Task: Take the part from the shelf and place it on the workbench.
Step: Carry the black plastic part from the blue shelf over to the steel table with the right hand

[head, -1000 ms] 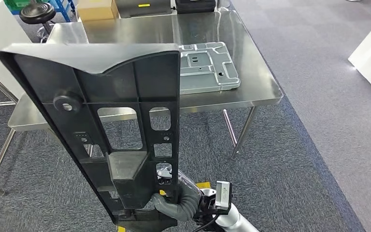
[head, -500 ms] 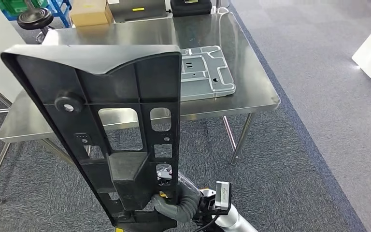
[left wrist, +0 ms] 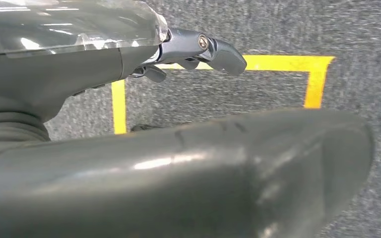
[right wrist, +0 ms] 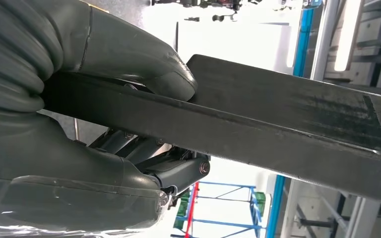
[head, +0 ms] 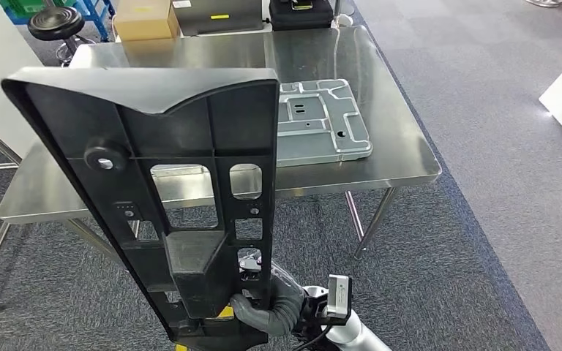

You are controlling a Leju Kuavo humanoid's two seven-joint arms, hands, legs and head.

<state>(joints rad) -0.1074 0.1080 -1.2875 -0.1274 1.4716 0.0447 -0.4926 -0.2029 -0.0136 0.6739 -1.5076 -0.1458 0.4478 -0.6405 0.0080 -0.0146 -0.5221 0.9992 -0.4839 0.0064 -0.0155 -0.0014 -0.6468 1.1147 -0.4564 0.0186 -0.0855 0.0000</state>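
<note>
Ahead, you are looking at the steel workbench (head: 402,146), which is carrying a grey metal plate (head: 322,124). Your right hand (head: 263,311) is gripping the black part (head: 168,183) upright by its lower end; your left hand (left wrist: 198,47) is hanging empty, fingers loosely apart, over carpet.

Part (head: 168,183) upright, frame centre-left, in my right hand (head: 263,311); workbench (head: 395,131) behind, plate (head: 322,121) on it.
</note>
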